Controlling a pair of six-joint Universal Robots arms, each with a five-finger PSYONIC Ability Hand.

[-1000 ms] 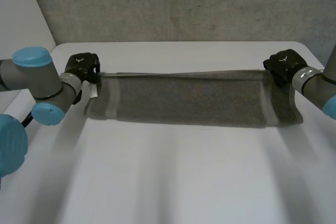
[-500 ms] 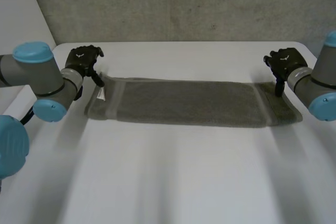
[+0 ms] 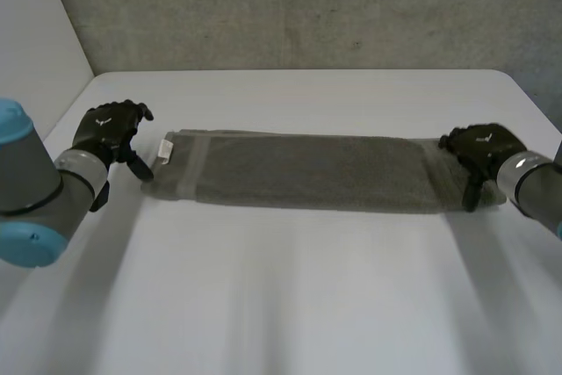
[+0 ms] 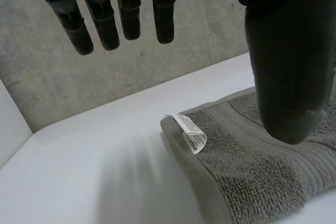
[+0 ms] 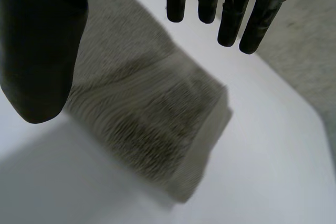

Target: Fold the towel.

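One white table takes up most of the head view, and a grey concrete wall stands behind its far edge. The grey towel lies flat on the table's far half. It is folded into a long narrow strip running from side to side, with a ribbed band near each short end. The left arm comes in at one side and the right arm at the other. The left hand hangs just off the towel's left end, apart from the cloth. In the left wrist view its fingers are straight and spread away from the thumb with nothing between them, and the towel's corner lies beneath the thumb. The right hand is over the towel's right end. In the right wrist view its fingers are likewise straight and parted from the thumb, holding nothing, and the folded end lies on the table under the palm. A small white label sticks out at the far corner of the towel's left end, near the left hand.
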